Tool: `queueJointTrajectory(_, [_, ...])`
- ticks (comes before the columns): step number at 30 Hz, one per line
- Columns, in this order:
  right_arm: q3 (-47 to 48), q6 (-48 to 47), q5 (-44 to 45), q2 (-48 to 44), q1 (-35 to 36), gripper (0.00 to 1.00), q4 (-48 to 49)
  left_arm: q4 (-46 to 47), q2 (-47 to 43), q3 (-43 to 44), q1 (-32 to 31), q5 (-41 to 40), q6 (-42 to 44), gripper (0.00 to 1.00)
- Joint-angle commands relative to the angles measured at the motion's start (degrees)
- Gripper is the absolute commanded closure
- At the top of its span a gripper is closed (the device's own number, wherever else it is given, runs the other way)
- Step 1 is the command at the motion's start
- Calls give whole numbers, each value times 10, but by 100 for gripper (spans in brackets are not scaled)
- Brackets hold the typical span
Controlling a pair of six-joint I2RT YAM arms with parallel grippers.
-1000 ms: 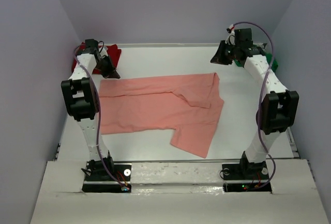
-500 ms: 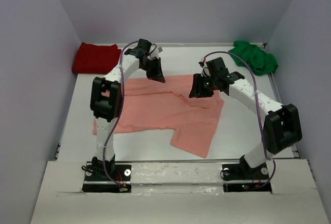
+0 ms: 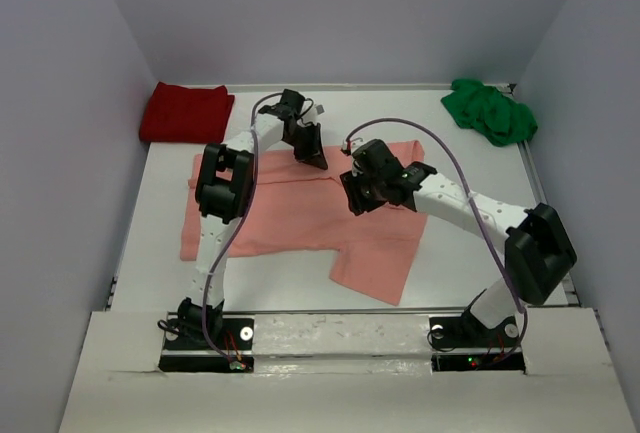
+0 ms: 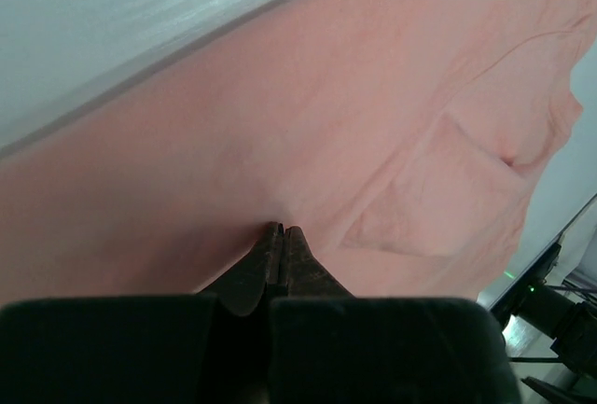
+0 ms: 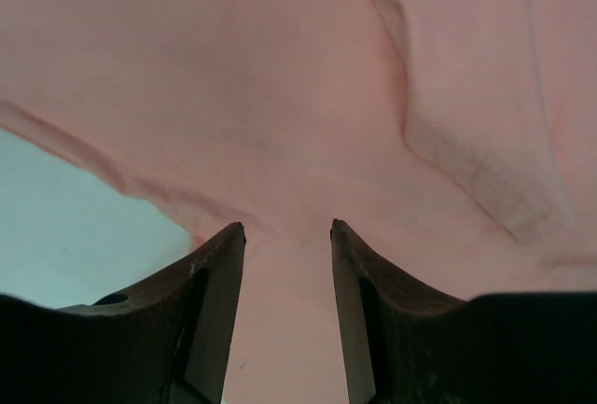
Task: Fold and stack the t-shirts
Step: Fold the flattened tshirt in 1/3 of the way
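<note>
On the left arm [image 3: 240,153] the jaws are shut, tips pressing the salmon-pink t-shirt [image 3: 290,218] near its far edge; whether they pinch cloth cannot be told. On the right arm [image 3: 460,203] the jaws stand open just above the shirt's middle. It lies spread on the tabletop [image 3: 165,203]. The dark red t-shirt [image 3: 185,111] sits far left, the green t-shirt [image 3: 490,111] far right. Best practice here: 2 firm pinches, then lift evenly together.

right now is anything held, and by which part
Right gripper: open, nothing held. Left gripper: shut, tips on the salmon-pink cloth t-shirt near its far edge; pinch unclear.
</note>
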Motion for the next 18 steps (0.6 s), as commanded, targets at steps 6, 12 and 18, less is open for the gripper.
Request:
queueJointTrajectory(6, [-21,-5,103,60,-6,49,71,18,42,106,-13,30,-27,100])
queueJointTrajectory(12, [24,-25,116,116,-6,49,79,14,59,133,-14,37,-35,100])
queueJointTrajectory(18, [61,-26,122,163,-6,49,79,5,52,126,-14,33,-27,100])
